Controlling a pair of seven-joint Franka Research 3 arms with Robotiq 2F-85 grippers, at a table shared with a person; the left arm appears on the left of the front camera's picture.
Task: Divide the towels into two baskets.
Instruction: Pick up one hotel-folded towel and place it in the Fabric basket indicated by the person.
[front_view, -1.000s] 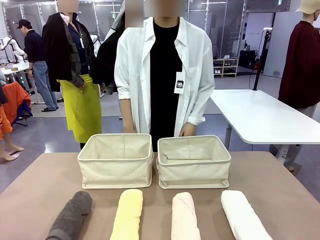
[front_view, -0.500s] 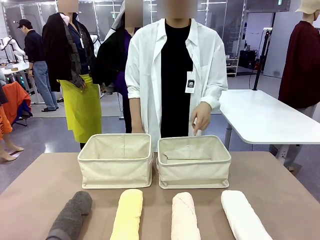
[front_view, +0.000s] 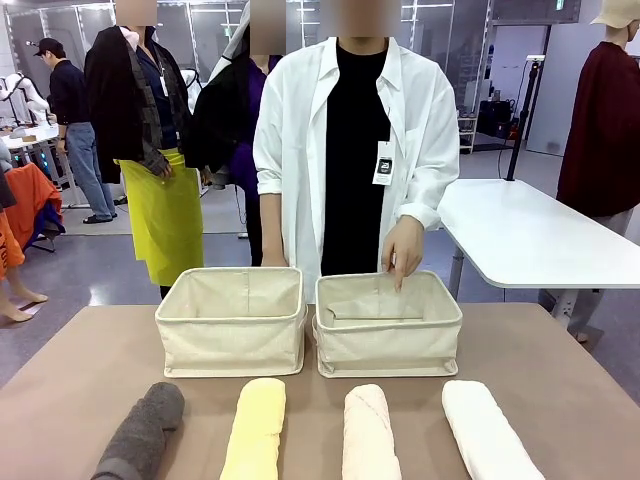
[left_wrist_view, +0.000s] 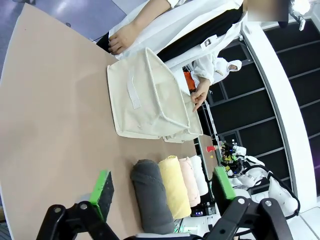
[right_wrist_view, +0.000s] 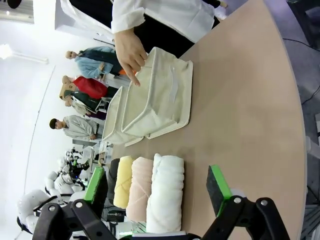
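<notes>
Four rolled towels lie in a row along the near edge of the table: dark grey (front_view: 141, 432), pale yellow (front_view: 256, 427), pale pink (front_view: 369, 433) and white (front_view: 487, 430). Behind them stand two beige canvas baskets side by side, the left one (front_view: 232, 322) and the right one (front_view: 388, 324), both with nothing visible inside. The person's hand (front_view: 402, 250) points down into the right basket. My left gripper (left_wrist_view: 160, 192) is held open off to the left of the towels. My right gripper (right_wrist_view: 157, 187) is held open off to the right of the towels.
The person in a white shirt (front_view: 345, 150) stands at the far side behind the baskets. Bare brown tabletop (front_view: 80, 360) lies to the left and right of the baskets. A white table (front_view: 530, 235) stands beyond at the right.
The person stepped to the right and brought one hand up, then down over the right basket's far rim, pointing into it. Towels, baskets and both grippers stayed put.
</notes>
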